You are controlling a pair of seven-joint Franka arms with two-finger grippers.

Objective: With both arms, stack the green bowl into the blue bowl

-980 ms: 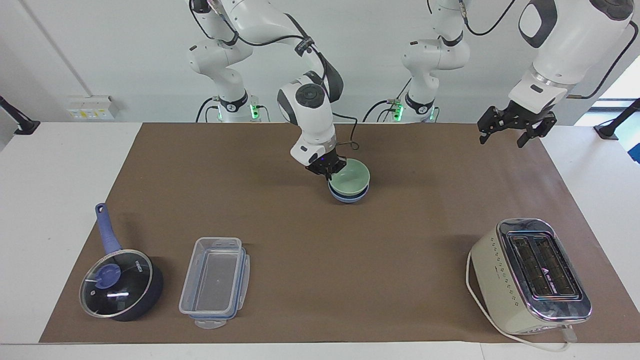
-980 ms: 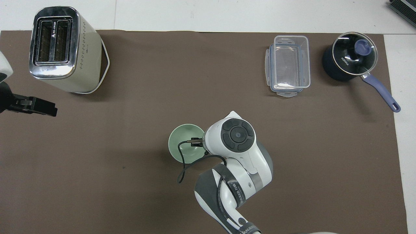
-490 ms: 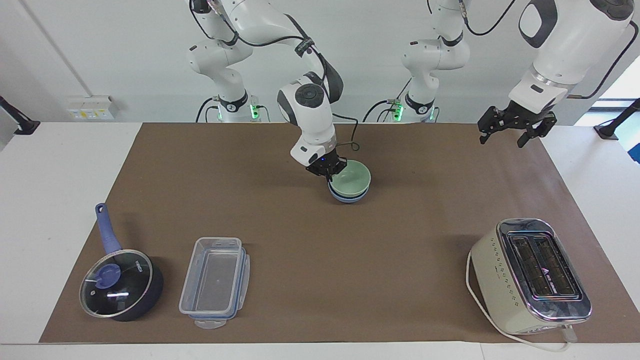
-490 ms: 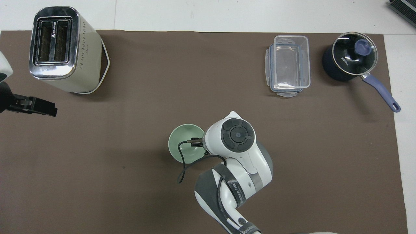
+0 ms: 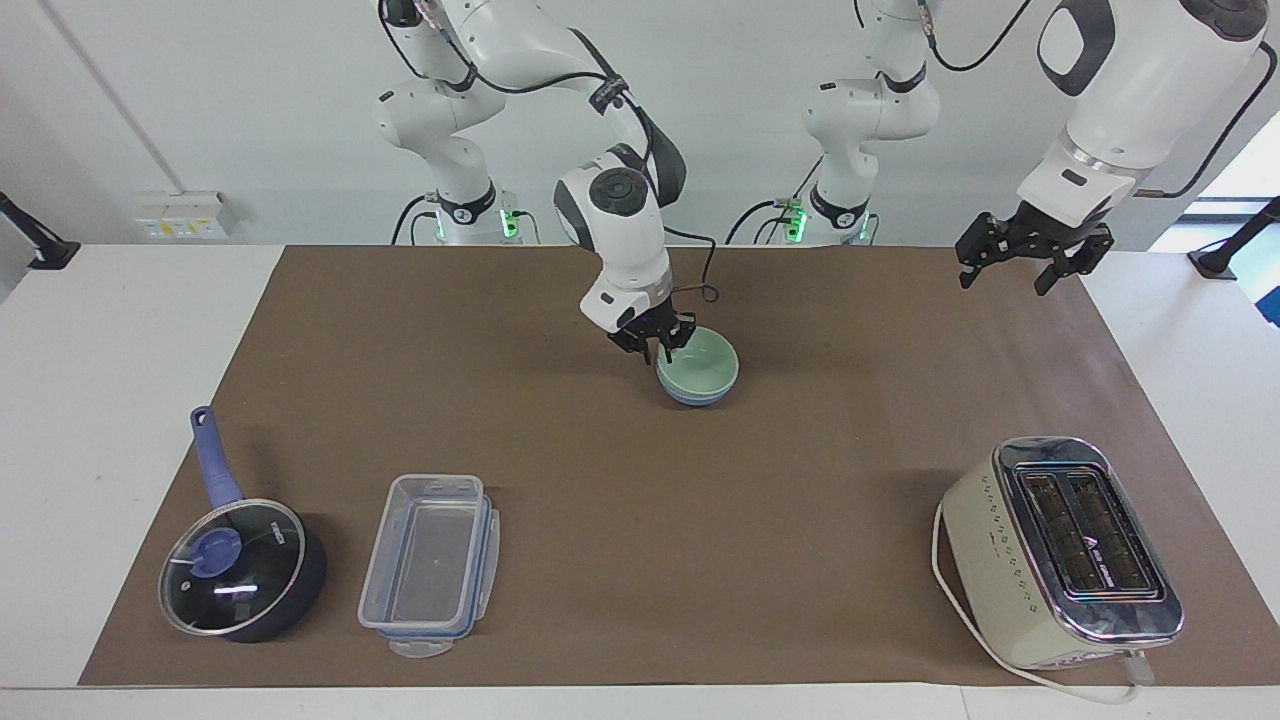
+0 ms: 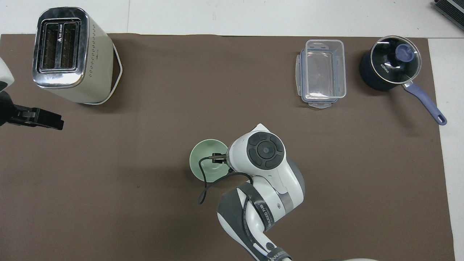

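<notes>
The green bowl (image 5: pixel 700 366) sits nested in the blue bowl (image 5: pixel 694 397), of which only the lower edge shows under it, in the middle of the brown mat. In the overhead view the green bowl (image 6: pixel 203 161) covers the blue bowl. My right gripper (image 5: pixel 656 349) is open just above the green bowl's rim, on the side toward the right arm's end of the table. In the overhead view its own wrist hides it. My left gripper (image 5: pixel 1010 268) is open and empty, waiting in the air over the mat's edge at the left arm's end (image 6: pixel 50 121).
A cream toaster (image 5: pixel 1060 550) stands far from the robots at the left arm's end. A clear plastic container (image 5: pixel 430 562) and a lidded saucepan (image 5: pixel 240 565) with a blue handle stand far from the robots at the right arm's end.
My right gripper has opened at the green bowl's rim. The green bowl has settled level and lower into the blue bowl. The left arm has not moved.
</notes>
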